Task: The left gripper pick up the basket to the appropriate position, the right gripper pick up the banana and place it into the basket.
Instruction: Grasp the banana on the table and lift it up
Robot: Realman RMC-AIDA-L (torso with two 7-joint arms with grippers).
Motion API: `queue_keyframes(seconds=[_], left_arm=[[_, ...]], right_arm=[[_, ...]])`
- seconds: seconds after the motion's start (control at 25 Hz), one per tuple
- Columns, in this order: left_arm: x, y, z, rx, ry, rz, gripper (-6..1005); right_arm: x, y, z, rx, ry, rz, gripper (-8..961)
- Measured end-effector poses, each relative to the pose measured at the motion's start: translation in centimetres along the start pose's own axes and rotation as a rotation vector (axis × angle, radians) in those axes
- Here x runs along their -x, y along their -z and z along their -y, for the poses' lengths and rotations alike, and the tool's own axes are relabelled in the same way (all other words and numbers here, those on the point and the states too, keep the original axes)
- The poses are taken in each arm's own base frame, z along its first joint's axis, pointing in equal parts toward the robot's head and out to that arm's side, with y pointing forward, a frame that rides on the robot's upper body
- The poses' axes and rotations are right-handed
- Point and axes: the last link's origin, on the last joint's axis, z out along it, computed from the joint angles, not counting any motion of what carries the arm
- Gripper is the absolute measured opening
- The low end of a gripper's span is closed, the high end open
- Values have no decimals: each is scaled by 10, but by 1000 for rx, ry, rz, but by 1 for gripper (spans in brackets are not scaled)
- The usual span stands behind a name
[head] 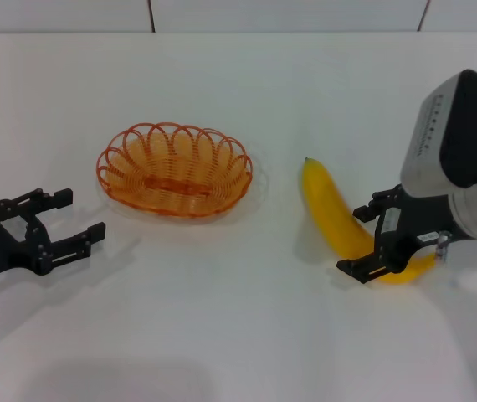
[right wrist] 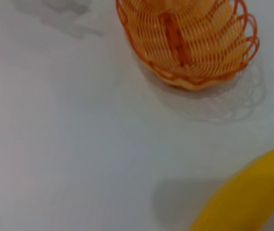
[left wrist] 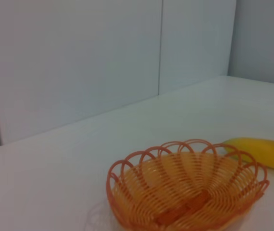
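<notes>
Two steps, neither finished. Basket (head: pixel 174 170) sitting empty on white table (head: pixel 238 335), mid-left, not lifted. Left gripper (head: pixel 51 229) low beside it on robot's left, jaws apart, near but not touching the wire rim. Banana (head: pixel 339 219) lying flat on table, well right of basket, nothing in between. Right gripper (head: pixel 382 238) down over banana's near end, jaws apart on either side of it, looks not yet closed. Likely mid-reach on banana pick. Left to do: clamp and lift banana, grab and position basket, drop banana in.
</notes>
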Motion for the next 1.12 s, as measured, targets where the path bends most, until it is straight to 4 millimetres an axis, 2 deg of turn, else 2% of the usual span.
queue_keyframes(seconds=[0.24,0.84,1.12], left_arm=[[0,-1,0,-1,-2,0,784],[-2,-4,1,-7,-7,-1,784],[-1,-3,1,-9,-5,-2,784]], right_arm=[[0,-8,2,15,-2,-17,870],[1,-11,8,-8,-8,-34,871],[2,-10,8,-8,-27,-29,841]])
